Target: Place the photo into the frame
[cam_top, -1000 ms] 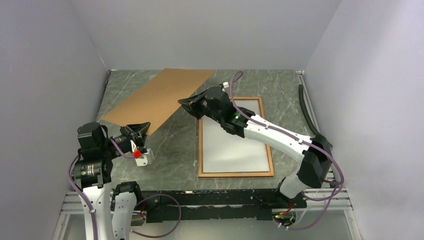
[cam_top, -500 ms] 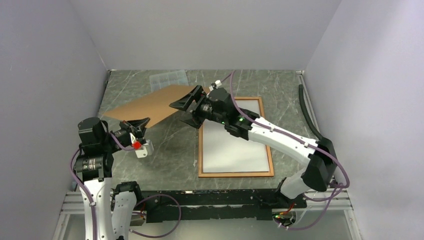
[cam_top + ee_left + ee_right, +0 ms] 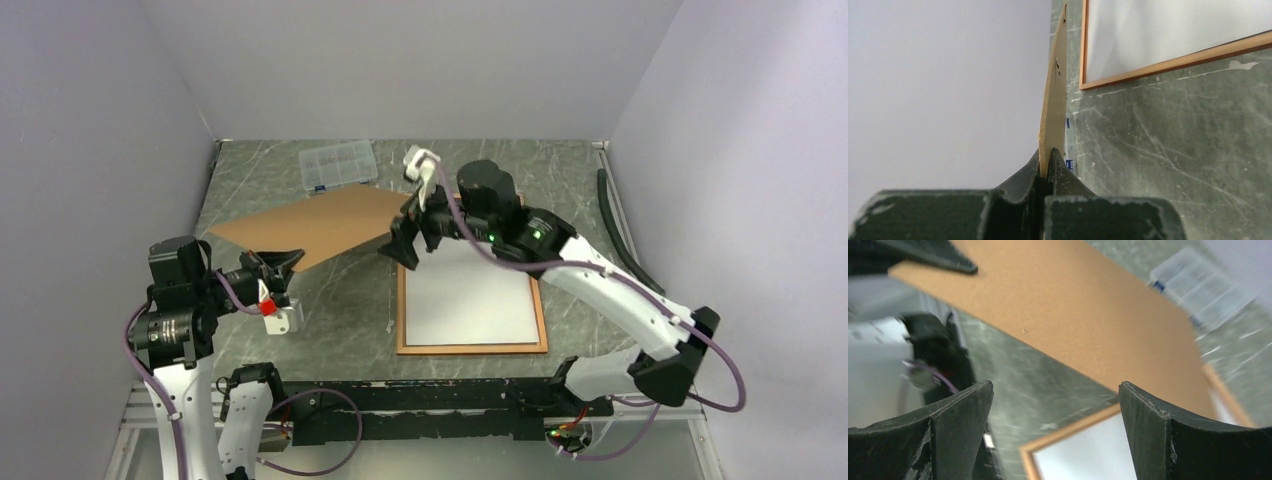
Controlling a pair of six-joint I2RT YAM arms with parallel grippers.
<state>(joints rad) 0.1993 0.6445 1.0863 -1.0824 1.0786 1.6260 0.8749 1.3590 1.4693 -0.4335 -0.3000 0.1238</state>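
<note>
Frame (image 3: 470,348) far end hidden under right arm (image 3: 600,278); box (image 3: 1200,287), seemingly compartmented, blurred in right wrist view.

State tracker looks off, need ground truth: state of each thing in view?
backing board: held up by the left hand, tilted.
left hand: shut on the board's edge.
right hand: open, empty, beside the board.
frame: flat on the table, back uncovered.
photo: lying inside the frame, white side up.
compartment box: flat on the table; lid state unclear.
</note>
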